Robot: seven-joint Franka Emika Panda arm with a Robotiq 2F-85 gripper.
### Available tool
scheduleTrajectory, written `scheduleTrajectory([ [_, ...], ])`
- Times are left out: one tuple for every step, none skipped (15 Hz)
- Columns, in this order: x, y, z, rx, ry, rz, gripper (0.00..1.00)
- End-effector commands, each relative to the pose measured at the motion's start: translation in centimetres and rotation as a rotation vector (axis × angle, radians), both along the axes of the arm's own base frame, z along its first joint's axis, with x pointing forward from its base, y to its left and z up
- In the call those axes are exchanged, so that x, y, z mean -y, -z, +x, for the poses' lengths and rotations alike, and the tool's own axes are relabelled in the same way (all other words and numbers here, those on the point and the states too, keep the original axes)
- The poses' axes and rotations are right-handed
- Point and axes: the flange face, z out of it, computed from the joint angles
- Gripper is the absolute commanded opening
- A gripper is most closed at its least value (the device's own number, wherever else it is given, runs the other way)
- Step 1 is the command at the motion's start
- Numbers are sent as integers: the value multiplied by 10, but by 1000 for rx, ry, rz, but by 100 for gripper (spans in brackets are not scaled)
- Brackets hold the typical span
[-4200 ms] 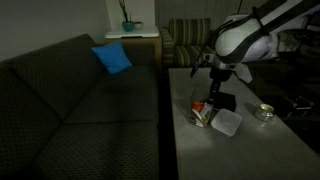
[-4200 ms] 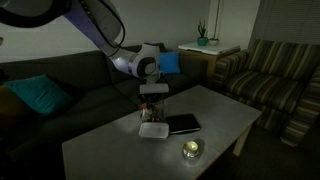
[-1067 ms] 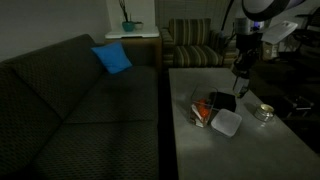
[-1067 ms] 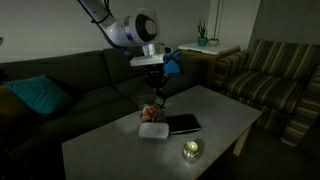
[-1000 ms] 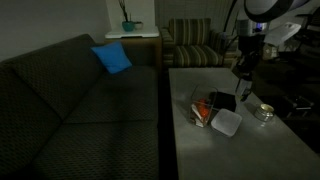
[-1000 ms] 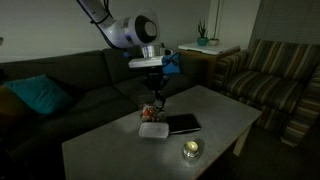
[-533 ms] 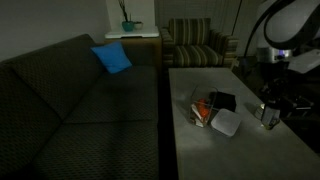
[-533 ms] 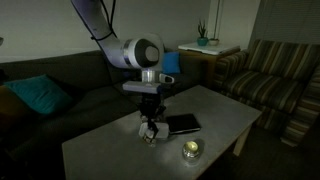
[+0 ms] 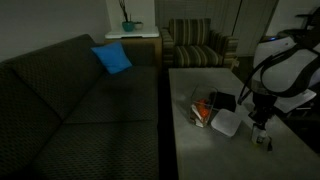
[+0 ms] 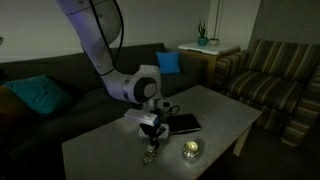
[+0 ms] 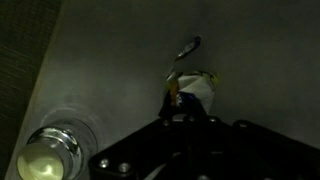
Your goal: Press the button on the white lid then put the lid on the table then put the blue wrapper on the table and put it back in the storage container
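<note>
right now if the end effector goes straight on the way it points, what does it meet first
Probably bare table, beside the small round dish. The end effector points down, shut on what looks like the wrapper, which would touch first.

Lid (image 9: 225, 122) showing white, table (image 9: 208, 156) lt grey; sofa (image 9: 70, 110) dark w/ dot pattern; cushion (image 9: 112, 58) at 10 o'clock blue; armchair (image 9: 198, 45) striped.

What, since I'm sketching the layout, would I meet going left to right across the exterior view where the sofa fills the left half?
blue cushion → storage container → white lid → gripper, shut on the wrapper. The flat black object overlaps container and lid, so it is left out.
</note>
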Motion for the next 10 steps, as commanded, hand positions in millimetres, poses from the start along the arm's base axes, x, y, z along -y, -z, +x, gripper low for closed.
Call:
scheduleTrajectory([
  [-14,21,23,90,-17,-3,0],
  [-17,23,27,99,-21,0,0],
  [-19,26,31,107,-24,0,0],
  [-21,29,34,114,-26,2,0],
  [-22,30,37,119,-26,4,0],
  [-22,32,39,122,-24,9,0],
  [-22,34,40,125,-25,10,0],
  [-22,35,42,130,-24,13,0],
  [-22,32,41,132,-24,13,24],
  [-23,27,40,135,-24,14,28],
])
